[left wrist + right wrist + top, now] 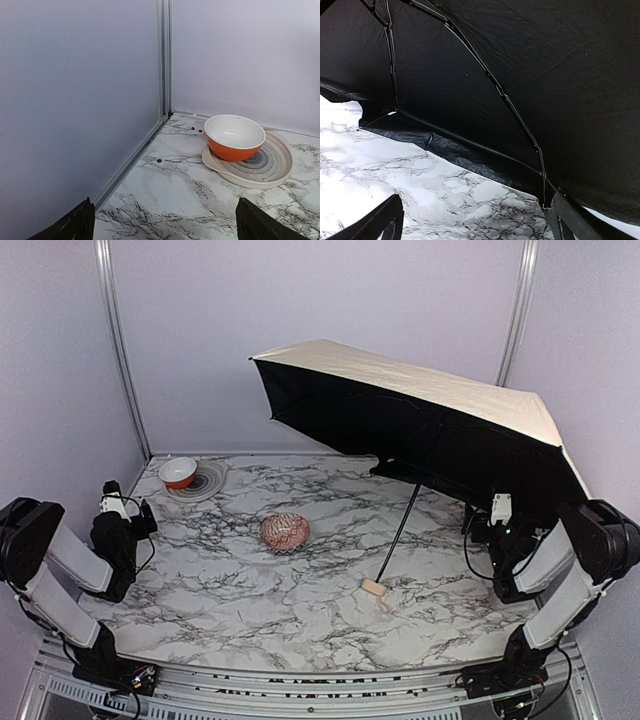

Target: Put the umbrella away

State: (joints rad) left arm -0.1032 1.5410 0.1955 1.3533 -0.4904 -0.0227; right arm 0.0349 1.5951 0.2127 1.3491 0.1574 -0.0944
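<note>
Marble-patterned table point(240, 625) carries everything here. At the far left, the left gripper point(165, 229) hangs low near the corner with its jaws spread wide and nothing between them. It faces an orange bowl point(234, 137) that sits on a ringed plate point(274, 167). Toward the middle lies a red-patterned round object point(285, 532), apart from the rest.

Right of it the umbrella point(420, 405) is fully open and tipped over, with the cream canopy up and the black underside facing the arms. Its far rim is down at the back right. The thin shaft point(403, 525) slants forward to the wooden knob handle point(374, 588), which rests on the marble. At the right, the right gripper point(477, 225) sits just under the canopy's edge, jaws equally wide and empty, with ribs close ahead.

Nothing looks started, so the first step is probably securing the shaft. A good grip would close squarely across it just above the knob, so the umbrella cannot pivot or roll. The right arm should draw clear of the ribs before reaching in, since fabric and struts could snag its fingers. The sliding collar is hidden up under the canopy.
</note>
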